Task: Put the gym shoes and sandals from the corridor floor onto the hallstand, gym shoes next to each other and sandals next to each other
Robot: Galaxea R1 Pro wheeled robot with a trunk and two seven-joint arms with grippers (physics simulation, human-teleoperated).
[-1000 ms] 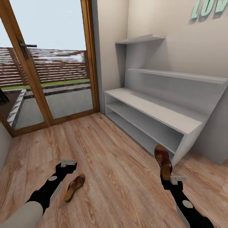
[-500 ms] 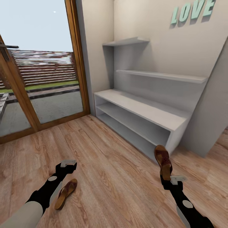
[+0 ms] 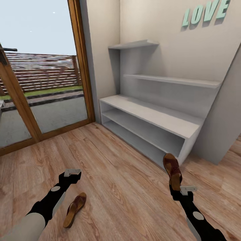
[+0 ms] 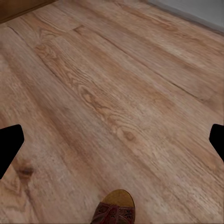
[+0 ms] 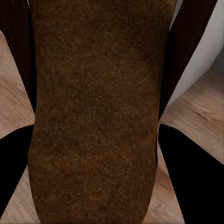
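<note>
Nearest to us, the right gripper (image 3: 176,187) has its jaws closed on one sandal (image 3: 172,170), gripped at the heel end so the flat sole lies roughly level with the toe pointing forward. In the right wrist view the tan-brown footbed (image 5: 95,112) runs straight between the two dark fingers (image 5: 189,172), which press on its edges. We judge this sandal light and thin, fairly flexible along its length, so a hold across the sole's width at the heel seems sound, though the free toe end could sway while carried.

The left gripper (image 3: 72,173) hangs above the corridor floor (image 3: 117,167) with nothing held; its jaws stand wide apart in the left wrist view. The second sandal (image 3: 75,209) lies flat on the planks just beside the left forearm, its toe end showing at the frame edge (image 4: 114,212). We would take it across the sole too, where the edges are stiff enough to pinch; the low profile leaves little to catch.

Farther off, the hallstand (image 3: 150,115) stands against the wall, its shelves bare. Beyond it to the left is a glazed door (image 3: 43,83).
</note>
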